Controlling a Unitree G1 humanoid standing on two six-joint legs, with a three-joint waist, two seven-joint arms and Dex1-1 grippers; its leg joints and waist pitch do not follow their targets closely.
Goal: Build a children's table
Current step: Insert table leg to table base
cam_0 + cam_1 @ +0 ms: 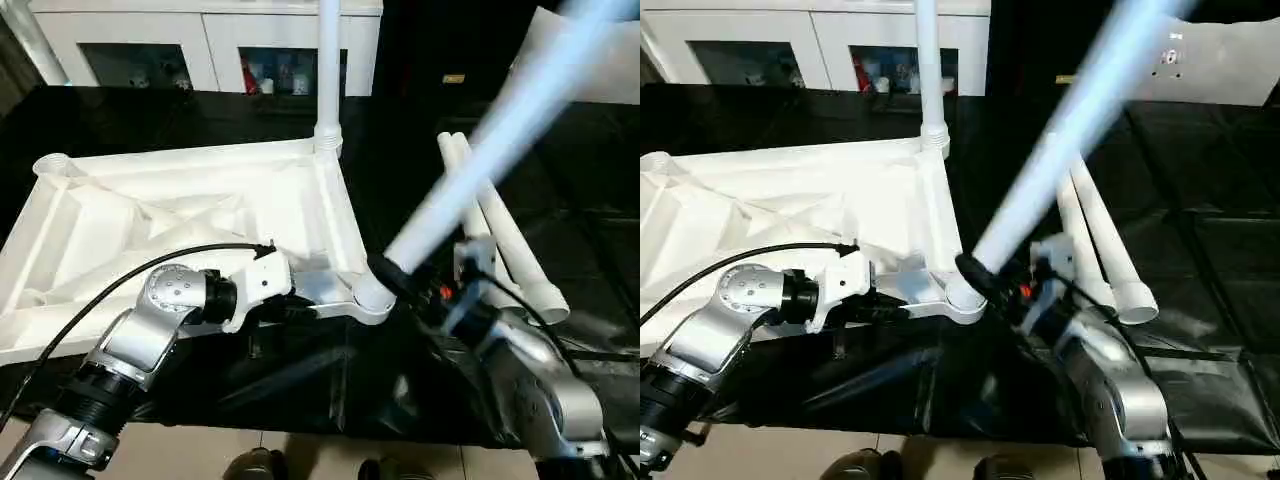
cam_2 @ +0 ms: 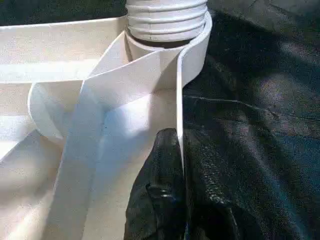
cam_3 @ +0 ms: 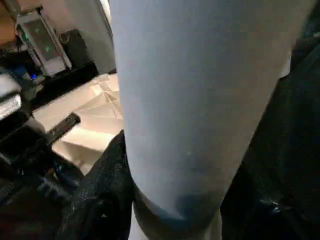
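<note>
Black cloth covers the work surface (image 1: 560,230) before us, and beyond it, toward twelve o'clock, stands a white cabinet (image 1: 210,40) with glass doors. On the cloth lies the table top (image 1: 180,215), upside down, its ribbed underside facing up, spreading from the centre out to nine o'clock.

We count four legs. One upright leg (image 1: 328,70) stands in the far corner socket at twelve o'clock. One tilted leg (image 1: 480,150) meets the near corner socket (image 1: 368,297) with its lower end and leans away toward one o'clock. Two spare legs (image 1: 500,250) lie side by side on the cloth at three o'clock, touching each other, flared ends nearest us.

We see two grippers. Our left gripper (image 2: 170,165) sits at the near rim of the table top, just beside the near corner socket; its black fingers (image 2: 160,200) are pressed together on the thin white rim wall, one finger on the inner face, the other on the cloth side. Our right gripper (image 1: 400,282) clasps the tilted leg just above the socket, fingers wrapped about the round shaft, standing as wide as the shaft.

At six o'clock, below the table edge, we make out two shoe tips (image 1: 250,465) on the floor.
</note>
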